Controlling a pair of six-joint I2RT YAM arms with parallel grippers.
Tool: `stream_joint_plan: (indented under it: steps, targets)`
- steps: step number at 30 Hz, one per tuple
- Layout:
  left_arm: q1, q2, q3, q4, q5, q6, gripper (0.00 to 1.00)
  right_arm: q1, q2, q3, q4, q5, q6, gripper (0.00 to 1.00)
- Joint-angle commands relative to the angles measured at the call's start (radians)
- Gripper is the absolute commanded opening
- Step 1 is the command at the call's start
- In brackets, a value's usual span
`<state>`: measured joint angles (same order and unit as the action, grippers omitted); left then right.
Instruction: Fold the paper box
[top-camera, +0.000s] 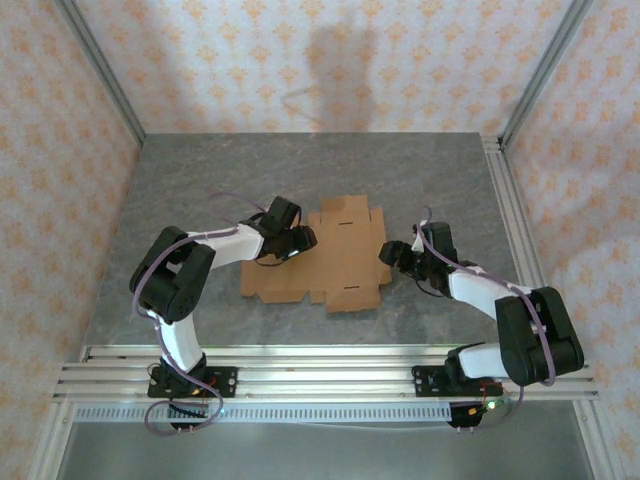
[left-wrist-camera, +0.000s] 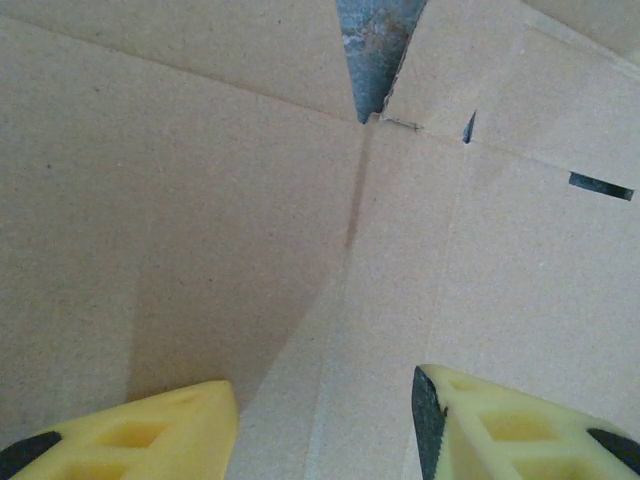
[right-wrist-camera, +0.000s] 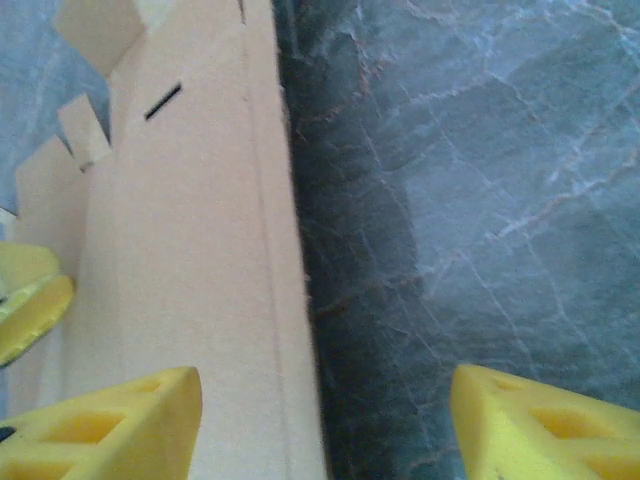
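The left tool (left-wrist-camera: 325, 400) stood open, and its two yellow fingers (left-wrist-camera: 130, 435), wedge-shaped with moulded hollows, were spread above plain brown cardboard with nothing pinched between them. Under it the paper box (top-camera: 335, 262) lay as a die-cut sheet, matte and faintly fibrous. A long crease ran up between the fingers to a narrow V-shaped notch (left-wrist-camera: 375, 50), where the grey stone-patterned tabletop (right-wrist-camera: 480, 180) showed through. A thin dark slot (left-wrist-camera: 600, 186) and a shorter cut (left-wrist-camera: 469, 127) were punched into the panel to the right of that crease.

The right tool (right-wrist-camera: 325, 400) was open too and straddled the sheet's right edge, with one yellow foam-like finger (right-wrist-camera: 110, 430) over the cardboard and the other over bare tabletop. That edge was straight and slightly fuzzy, with a scored line just inside it and a dark band of shadow beside it. Whether it was raised off the surface could not be told. Small square tabs (right-wrist-camera: 82, 130) jutted from the sheet's far side.

From above, the sheet rested unfolded at the middle of the marbled grey tabletop, between the two white arms. Its outline was stepped with flaps and cut-outs.
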<state>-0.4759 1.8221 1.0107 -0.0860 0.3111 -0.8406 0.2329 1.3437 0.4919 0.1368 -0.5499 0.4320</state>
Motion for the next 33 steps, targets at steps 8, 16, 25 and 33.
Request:
stream_joint_plan:
  steps: [8, 16, 25, 33]
  targets:
    - [0.003, 0.014, -0.044, -0.041, -0.033, -0.033, 0.52, 0.019, 0.047, -0.016, 0.004, -0.076, -0.023, 0.58]
    - [0.007, 0.019, -0.053, -0.029, -0.033, -0.047, 0.52, 0.071, 0.023, -0.064, -0.032, -0.090, 0.023, 0.55]
    - [0.015, 0.018, -0.066, -0.020, -0.039, -0.049, 0.52, 0.097, -0.070, -0.104, -0.133, -0.074, 0.032, 0.40]
    - [0.018, 0.022, -0.060, -0.020, -0.030, -0.039, 0.52, 0.096, -0.133, -0.091, -0.147, -0.054, 0.029, 0.07]
